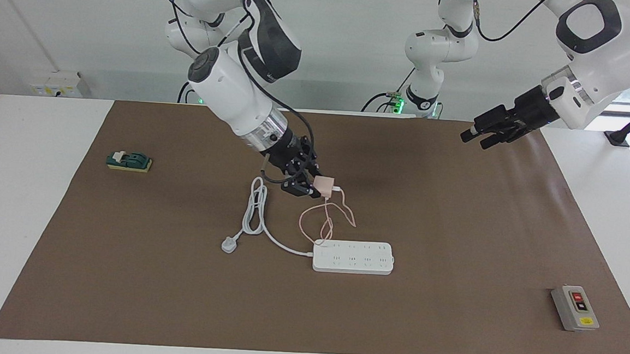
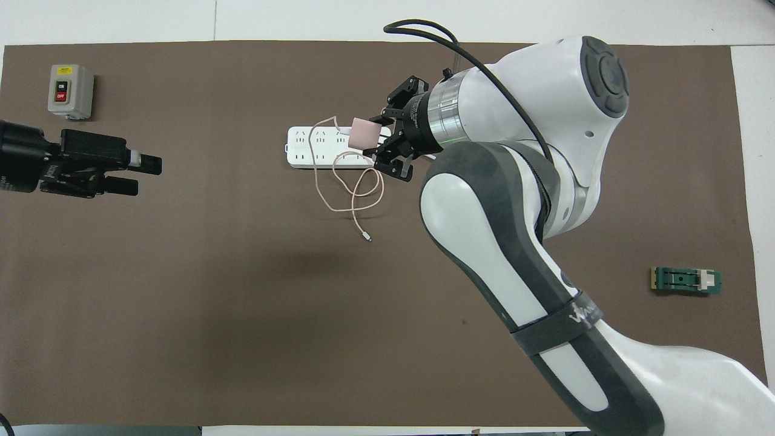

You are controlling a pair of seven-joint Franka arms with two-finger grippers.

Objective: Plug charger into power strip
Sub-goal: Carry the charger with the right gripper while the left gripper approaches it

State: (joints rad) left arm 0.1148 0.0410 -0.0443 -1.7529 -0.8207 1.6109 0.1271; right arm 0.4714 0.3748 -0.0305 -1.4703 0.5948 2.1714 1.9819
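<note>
The pale pink charger (image 1: 325,185) (image 2: 364,131) hangs in the air with my right gripper (image 1: 314,187) (image 2: 380,142) shut on it. It is raised over the corded end of the white power strip (image 1: 353,257) (image 2: 312,149), which lies flat on the brown mat. The charger's thin pink cable (image 1: 325,221) (image 2: 351,195) trails down in loops onto the mat and across the strip. My left gripper (image 1: 479,136) (image 2: 143,174) hovers open and holds nothing, over the mat at the left arm's end.
The strip's thick white cord (image 1: 256,209) and three-pin plug (image 1: 229,244) lie on the mat toward the right arm's end. A grey switch box (image 1: 575,308) (image 2: 71,91) sits at the left arm's end, a small green part (image 1: 129,161) (image 2: 686,281) at the right arm's.
</note>
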